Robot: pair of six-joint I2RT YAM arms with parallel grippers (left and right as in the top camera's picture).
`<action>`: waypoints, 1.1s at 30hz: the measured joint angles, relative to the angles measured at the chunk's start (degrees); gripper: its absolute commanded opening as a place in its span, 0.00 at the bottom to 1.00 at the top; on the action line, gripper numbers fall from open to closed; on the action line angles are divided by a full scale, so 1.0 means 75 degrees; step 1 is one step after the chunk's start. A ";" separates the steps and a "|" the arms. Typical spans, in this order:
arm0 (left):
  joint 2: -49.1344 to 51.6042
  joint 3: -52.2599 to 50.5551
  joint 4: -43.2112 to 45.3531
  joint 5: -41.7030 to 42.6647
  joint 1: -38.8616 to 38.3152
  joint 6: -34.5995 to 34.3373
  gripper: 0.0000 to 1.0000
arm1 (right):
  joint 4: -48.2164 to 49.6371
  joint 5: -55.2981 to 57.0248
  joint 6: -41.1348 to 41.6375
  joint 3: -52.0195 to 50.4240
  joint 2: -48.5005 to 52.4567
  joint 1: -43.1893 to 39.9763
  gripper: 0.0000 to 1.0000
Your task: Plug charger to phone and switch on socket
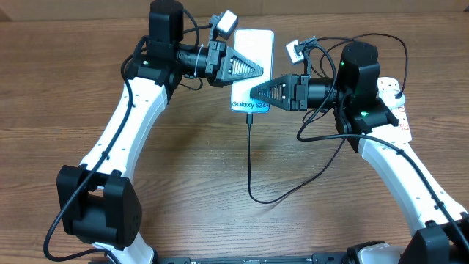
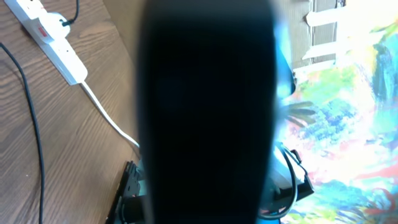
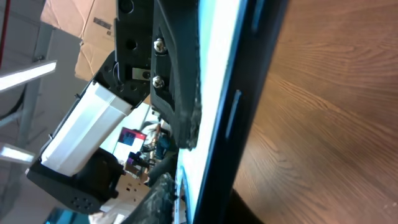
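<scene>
Over the middle of the desk (image 1: 88, 66), my left jaws (image 1: 256, 69): reaching in sideways over the phone's long edge, one finger above the screen. My wrist view is filled by a dark blur, but they stand almost shut.
Phone (image 1: 258, 44): far middle of the desk, screen up and lit, between my two arms.
Phone, handling: judged rigid, thin and fairly light, with slick glass. Best held across the long edges, away from the port end.
Charger (image 1: 249, 158): its tip meets the phone's near short edge. The cable runs toward me, loops right and climbs under my right arm. Full seating cannot be confirmed.
Charger, handling: judged limp and light. Take it by the stiff tip housing, never by the slack.
My right jaws (image 1: 256, 92): at the phone's near right corner, its edge crossing my wrist view. Slightly open.
Socket (image 1: 393, 89): far right, partly beneath my right arm.
Socket, handling: probably light and apt to slide. Press the switch straight down.
</scene>
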 measured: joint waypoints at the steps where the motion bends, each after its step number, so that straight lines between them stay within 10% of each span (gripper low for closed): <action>1: 0.0000 0.0000 0.0000 -0.0029 0.0000 0.0000 0.04 | -0.0015 0.0003 -0.0006 0.0000 0.0000 0.0000 0.13; 10: 0.0000 -0.0003 0.0023 -0.0233 0.0000 0.0131 0.30 | -0.0224 0.0070 0.0087 0.0000 0.0003 -0.0006 0.04; 15: -0.0006 0.0000 0.0047 -0.0396 0.0061 0.0117 0.99 | -0.0350 0.0093 0.0067 0.0000 0.0009 -0.0006 0.04; 33: -0.0015 0.0003 -0.0277 -0.1160 0.1842 0.0845 1.00 | -0.4430 0.2090 -0.1507 0.0009 0.0017 0.0003 0.04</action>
